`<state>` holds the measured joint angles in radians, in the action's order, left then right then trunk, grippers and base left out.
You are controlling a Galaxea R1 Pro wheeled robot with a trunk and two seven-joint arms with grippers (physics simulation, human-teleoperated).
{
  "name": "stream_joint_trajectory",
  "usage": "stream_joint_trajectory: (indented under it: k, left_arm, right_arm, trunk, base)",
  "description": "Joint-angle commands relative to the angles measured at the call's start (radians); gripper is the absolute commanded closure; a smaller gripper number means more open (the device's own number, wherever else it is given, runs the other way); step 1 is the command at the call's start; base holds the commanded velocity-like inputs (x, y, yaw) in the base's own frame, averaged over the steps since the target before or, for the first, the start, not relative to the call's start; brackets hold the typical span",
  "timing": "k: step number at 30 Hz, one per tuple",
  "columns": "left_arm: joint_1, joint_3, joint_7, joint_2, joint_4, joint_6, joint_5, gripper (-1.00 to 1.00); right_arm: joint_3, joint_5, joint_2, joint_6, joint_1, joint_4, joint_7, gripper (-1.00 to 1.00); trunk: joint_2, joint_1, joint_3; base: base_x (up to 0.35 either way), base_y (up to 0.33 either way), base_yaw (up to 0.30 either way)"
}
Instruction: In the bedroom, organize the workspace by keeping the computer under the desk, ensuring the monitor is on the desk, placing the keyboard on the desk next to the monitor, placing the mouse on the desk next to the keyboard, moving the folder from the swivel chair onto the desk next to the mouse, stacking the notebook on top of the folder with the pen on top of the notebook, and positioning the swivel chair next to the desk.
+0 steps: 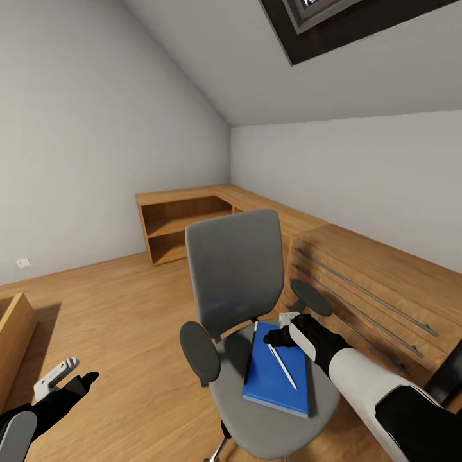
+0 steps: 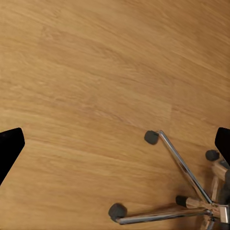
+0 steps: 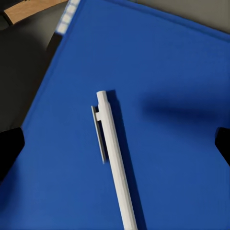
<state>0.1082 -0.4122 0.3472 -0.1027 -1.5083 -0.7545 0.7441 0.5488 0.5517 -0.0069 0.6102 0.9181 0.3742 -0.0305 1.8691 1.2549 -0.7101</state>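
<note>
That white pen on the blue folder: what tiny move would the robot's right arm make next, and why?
Probably a short descent straight down, then closing. The right tool hovers open above the pen, which lies flat on the folder on the swivel chair. In the right wrist view the pen sits between the two dark fingertips, not touched yet.

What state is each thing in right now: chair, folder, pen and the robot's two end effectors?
Chair: upright on the floor, holding the folder.
Folder: closed, flat on the seat.
Pen: lying loose on the folder.
Right end effector: open, empty, above the pen.
Left end effector: open, empty, over the floor.
</note>
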Motion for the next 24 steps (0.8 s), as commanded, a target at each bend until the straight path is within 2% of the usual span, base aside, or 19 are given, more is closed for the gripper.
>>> stream_joint_trajectory:
  k: [1,5,24]
  left_arm:
    - [0.001,0.0,0.009,0.0,-0.001,-0.003,0.011,-1.0]
    - [0.001,0.0,0.009,0.0,-0.001,-0.003,0.011,-1.0]
    - [0.001,0.0,0.009,0.0,-0.001,-0.003,0.011,-1.0]
  right_arm:
    - [0.005,0.005,-0.001,0.004,0.001,0.002,-0.003,-1.0]
    - [0.005,0.005,-0.001,0.003,0.001,0.002,-0.003,-1.0]
    - [0.007,0.005,0.001,0.003,0.001,0.002,-0.003,-1.0]
  trunk:
    - [0.008,0.004,-0.004]
    - [0.036,0.019,-0.017]
    - [0.036,0.019,-0.017]
  base:
    - [0.0,0.0,0.0]
    - [0.0,0.0,0.0]
    - [0.0,0.0,0.0]
